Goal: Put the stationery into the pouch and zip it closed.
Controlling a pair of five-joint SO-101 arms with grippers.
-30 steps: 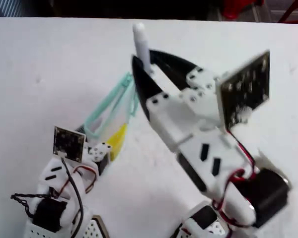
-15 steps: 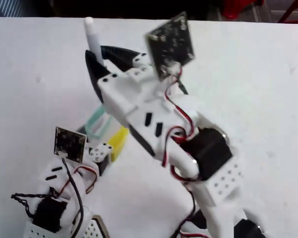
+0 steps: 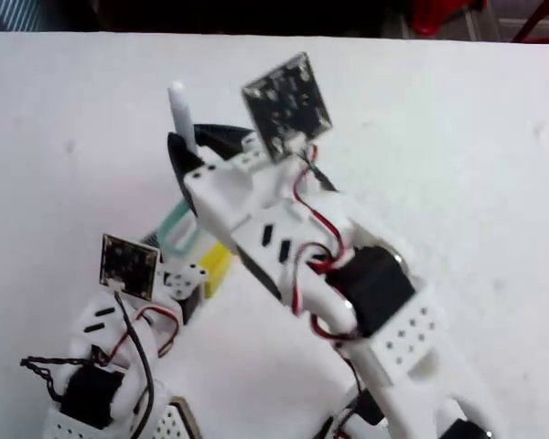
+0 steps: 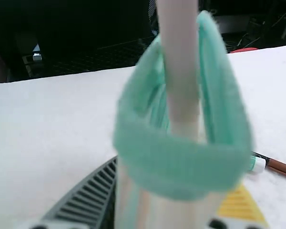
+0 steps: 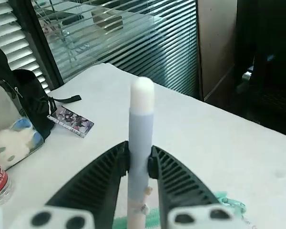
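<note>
Both busy: right gripper (image 5: 138,160) clamps marker (image 5: 140,119) upright; left gripper (image 3: 196,273) apparently pinching pouch (image 4: 181,164).

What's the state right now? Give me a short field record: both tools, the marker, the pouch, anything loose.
right tool: shut on the marker, raised over the pouch
marker: upright, white cap up; lower end inside the pouch's green rim
left tool: shut on the pouch, low on the table
pouch: mouth open, not zipped
loose: brown pencil on the table beside the pouch
</note>
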